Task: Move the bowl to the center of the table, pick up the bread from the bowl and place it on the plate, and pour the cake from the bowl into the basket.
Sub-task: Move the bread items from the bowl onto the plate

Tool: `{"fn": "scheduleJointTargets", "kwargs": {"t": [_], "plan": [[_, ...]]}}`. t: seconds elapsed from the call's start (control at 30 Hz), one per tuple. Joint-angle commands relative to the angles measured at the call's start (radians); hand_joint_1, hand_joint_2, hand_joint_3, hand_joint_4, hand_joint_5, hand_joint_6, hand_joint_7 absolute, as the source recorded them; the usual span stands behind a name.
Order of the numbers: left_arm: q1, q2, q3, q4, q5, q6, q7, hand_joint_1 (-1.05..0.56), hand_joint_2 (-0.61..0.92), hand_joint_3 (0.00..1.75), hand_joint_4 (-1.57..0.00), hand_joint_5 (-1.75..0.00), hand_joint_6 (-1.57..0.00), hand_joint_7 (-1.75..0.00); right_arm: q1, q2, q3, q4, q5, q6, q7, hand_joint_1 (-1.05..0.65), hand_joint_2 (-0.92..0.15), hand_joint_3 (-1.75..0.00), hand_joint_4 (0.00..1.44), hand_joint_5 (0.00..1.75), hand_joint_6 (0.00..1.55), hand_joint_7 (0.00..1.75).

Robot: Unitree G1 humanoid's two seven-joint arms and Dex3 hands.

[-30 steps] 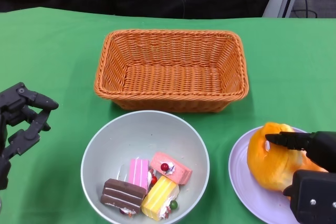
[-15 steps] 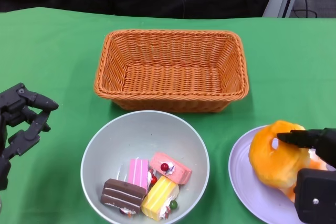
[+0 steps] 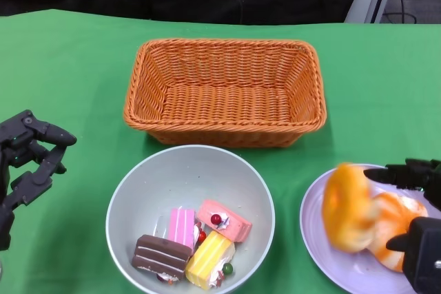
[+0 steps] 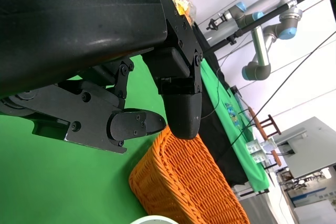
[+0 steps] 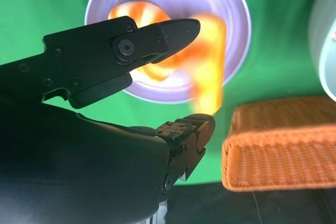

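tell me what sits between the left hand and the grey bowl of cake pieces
Nothing: in the head view only bare green tablecloth lies between the left hand and the round grey bowl.

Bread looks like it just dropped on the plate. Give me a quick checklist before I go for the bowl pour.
1. Bread on the plate: cannot tell, it is blurred, maybe not settled.
2. Right hand free of the bread: ok, fingers apart in the right wrist view.
3. Left hand empty: ok, it holds nothing and is beside the bowl.
4. Cake pieces in the bowl: ok.
5. Basket ready: ok, it stands just behind the bowl with nothing in it.
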Motion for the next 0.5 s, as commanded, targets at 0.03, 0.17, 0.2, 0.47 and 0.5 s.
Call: {"fn": "scheduleJointTargets", "kwargs": {"t": [0.03,0.17,0.2,0.47,0.5], "plan": [[-0.006,0.018,0.004,0.008,-0.005,-0.010,-0.001,-0.08,0.92,0.44,-0.74,-1.53,-0.75,-1.13,0.015,-0.009,-0.031,-0.015,0.032,-0.010,-0.011,-0.59,-0.92,-0.04,0.05,0.00,0.42,0.00],[-0.007,0.020,0.003,0.011,-0.004,-0.011,0.000,-0.08,0.92,0.44,-0.73,-1.52,-0.75,-1.14,0.022,-0.015,-0.047,-0.026,0.048,-0.024,-0.018,-0.63,-0.92,-0.06,0.04,0.00,0.41,0.00],[-0.007,0.020,0.003,0.012,-0.003,-0.011,0.000,-0.08,0.92,0.44,-0.73,-1.52,-0.75,-1.14,0.023,-0.016,-0.049,-0.027,0.050,-0.025,-0.018,-0.64,-0.92,-0.07,0.04,0.00,0.41,0.00],[-0.010,0.021,0.004,0.018,-0.010,-0.016,-0.006,-0.07,0.92,0.44,-0.74,-1.53,-0.75,-1.14,0.032,-0.022,-0.062,-0.079,0.062,-0.022,-0.007,-0.65,-0.92,-0.07,0.07,0.01,0.41,0.00],[-0.010,0.022,0.004,0.018,-0.008,-0.017,-0.005,-0.07,0.92,0.44,-0.74,-1.53,-0.75,-1.14,0.034,-0.019,-0.062,-0.090,0.063,-0.014,-0.003,-0.65,-0.92,-0.07,0.06,0.01,0.41,0.00]]}}
